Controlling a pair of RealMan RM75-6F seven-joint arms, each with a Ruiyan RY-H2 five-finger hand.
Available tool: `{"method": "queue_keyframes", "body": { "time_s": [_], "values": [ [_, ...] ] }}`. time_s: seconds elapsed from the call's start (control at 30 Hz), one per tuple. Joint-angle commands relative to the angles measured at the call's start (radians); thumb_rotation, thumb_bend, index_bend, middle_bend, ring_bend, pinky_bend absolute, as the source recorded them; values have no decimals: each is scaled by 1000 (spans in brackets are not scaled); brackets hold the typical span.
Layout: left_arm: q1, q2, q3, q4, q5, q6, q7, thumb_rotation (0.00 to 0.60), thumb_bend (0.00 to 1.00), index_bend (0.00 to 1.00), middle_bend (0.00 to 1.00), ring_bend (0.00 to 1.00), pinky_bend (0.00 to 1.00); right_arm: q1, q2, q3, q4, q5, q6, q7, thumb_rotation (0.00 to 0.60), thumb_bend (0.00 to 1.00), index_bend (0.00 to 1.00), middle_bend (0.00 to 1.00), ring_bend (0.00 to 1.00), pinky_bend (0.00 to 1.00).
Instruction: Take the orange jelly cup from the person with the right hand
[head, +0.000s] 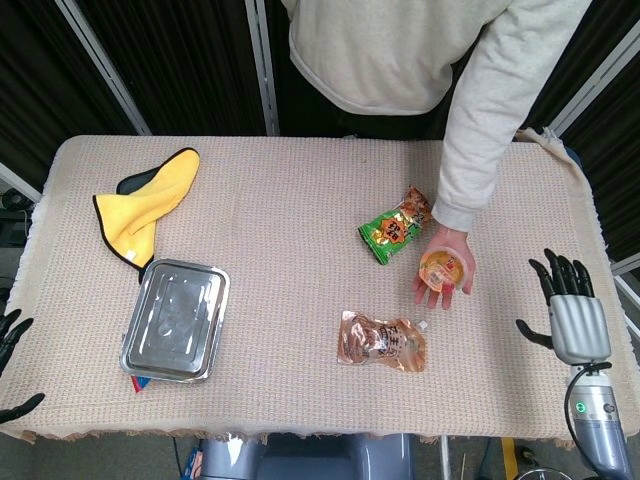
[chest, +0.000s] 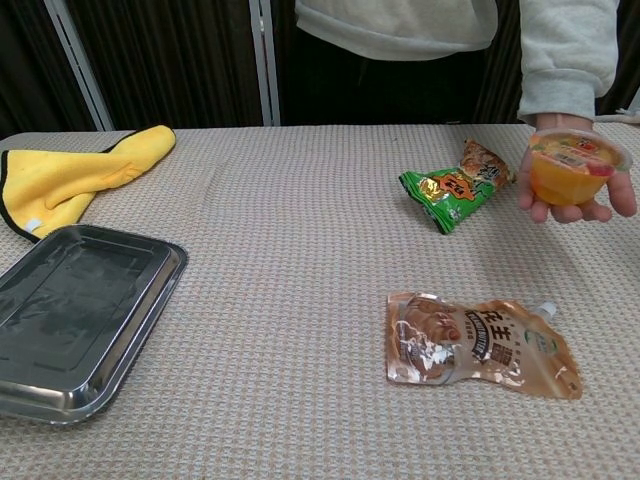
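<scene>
The orange jelly cup (head: 444, 268) (chest: 571, 172) rests in the person's upturned palm (head: 441, 283), held out above the right side of the table. My right hand (head: 567, 311) stands open with fingers spread at the table's right edge, well to the right of the cup and apart from it; the chest view does not show it. My left hand (head: 10, 340) shows only as dark fingertips at the far left edge, fingers apart and holding nothing.
A green snack packet (head: 394, 227) lies just behind the cup. A brown spouted pouch (head: 381, 342) lies in front of it. A steel tray (head: 176, 319) and a yellow cloth (head: 146, 202) sit on the left. The person (head: 400, 50) stands at the far edge.
</scene>
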Motion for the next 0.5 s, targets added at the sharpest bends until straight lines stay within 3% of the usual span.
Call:
{"method": "queue_keyframes", "body": {
  "time_s": [0.03,0.23,0.5],
  "values": [
    [-1,1,0,-1,-1,-2,-7,600,0,35,0,0,0,32,77,24,-157,72,-93,-8,600,99,108,0,0,0],
    [-1,4,3,-3,3,-3,0,600,0,35,0,0,0,128,168,88,-351,248,-246,-90,600,99,108,0,0,0],
    [-1,5,3,-4,1,-4,0,600,0,35,0,0,0,263,141,144,-380,490,-330,-222,600,98,108,0,0,0]
  ]
}}
